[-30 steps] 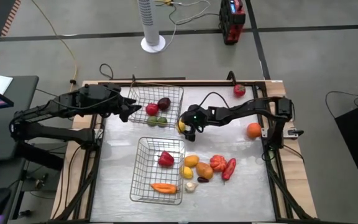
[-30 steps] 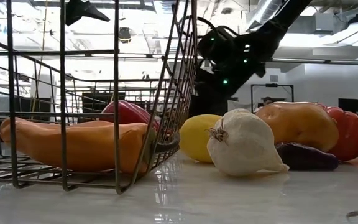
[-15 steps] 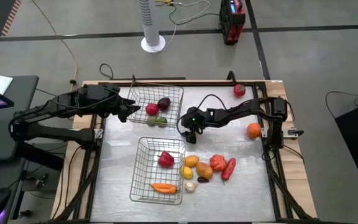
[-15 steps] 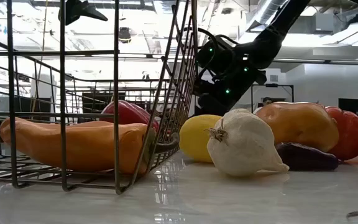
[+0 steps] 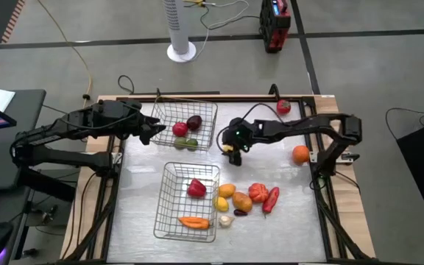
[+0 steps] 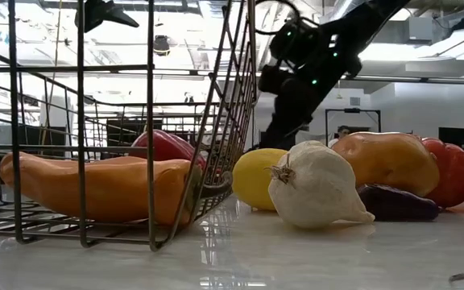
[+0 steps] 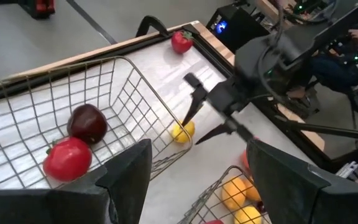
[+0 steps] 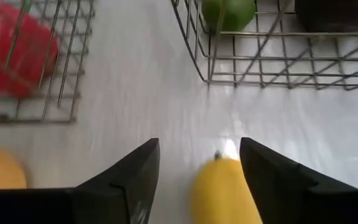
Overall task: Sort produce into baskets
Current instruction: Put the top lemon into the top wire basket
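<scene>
Two silver wire baskets stand mid-table. The far basket point(image 5: 186, 121) holds a red fruit point(image 5: 179, 129), a dark plum point(image 5: 194, 121) and green pieces point(image 5: 186, 143). The near basket point(image 5: 186, 202) holds a red pepper point(image 5: 196, 188) and an orange carrot-like piece point(image 5: 194, 221). My right gripper point(image 5: 234, 145) is open above a lemon point(image 8: 225, 190) that lies on the table by the far basket's near right corner. Its fingers stand on either side of the lemon point(image 7: 182, 132). My left gripper point(image 5: 155, 131) is open and empty at the far basket's left side.
Loose produce lies to the right of the near basket: a lemon point(image 5: 221, 204), orange pieces point(image 5: 227, 191), garlic point(image 5: 226, 220), a red tomato point(image 5: 258, 193) and a red pepper point(image 5: 271, 199). An orange point(image 5: 301, 154) and a red fruit point(image 5: 283, 107) lie toward the right edge.
My right gripper has risen from low over the table and gone a little toward the table's right edge, staying over the lemon. My left arm has kept still.
</scene>
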